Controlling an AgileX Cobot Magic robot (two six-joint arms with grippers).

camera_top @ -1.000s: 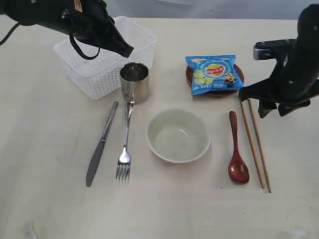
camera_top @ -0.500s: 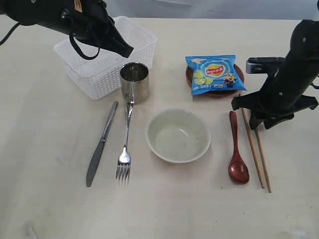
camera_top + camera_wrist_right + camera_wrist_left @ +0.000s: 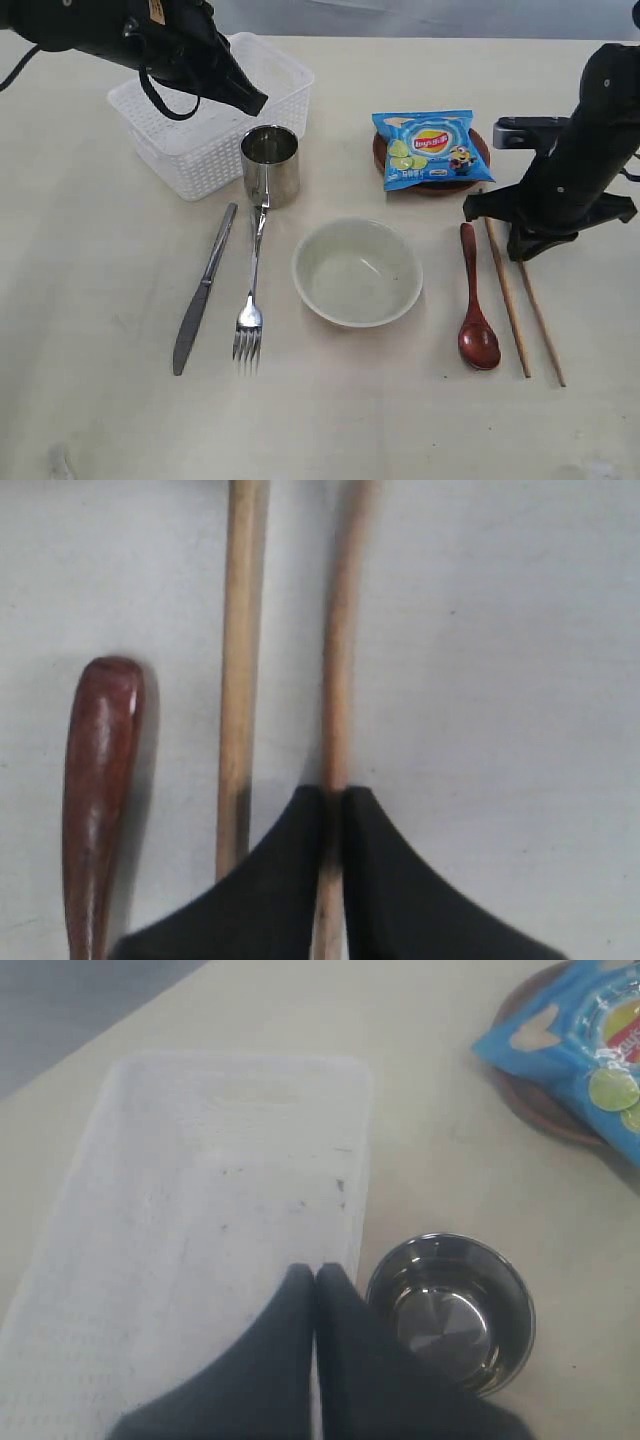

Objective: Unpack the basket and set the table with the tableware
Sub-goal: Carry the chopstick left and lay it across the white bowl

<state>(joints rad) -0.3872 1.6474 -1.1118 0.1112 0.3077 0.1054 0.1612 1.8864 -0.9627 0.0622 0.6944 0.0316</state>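
Pale cream counter (image 3: 100,420), faintly scuffed. Nearest, on the left, knife (image 3: 204,290) and fork (image 3: 252,290) side by side, handles pointing away; cream bowl (image 3: 357,275) in the middle; dark red spoon (image 3: 475,310) just right of it; then two wooden chopsticks (image 3: 508,300), near ends splayed apart. Right fingers (image 3: 280,880) pinched tight on the outer chopstick (image 3: 545,325) toward its far end, that stick angled off from its mate. Farther back, steel cup (image 3: 270,165) upright at the fork's far end, just beside the white basket (image 3: 180,160). Blue chip bag (image 3: 432,148) lying on the small brown plate (image 3: 436,188). Left fingers (image 3: 285,1340) pressed together, holding nothing, hanging over the basket's rim beside the cup.
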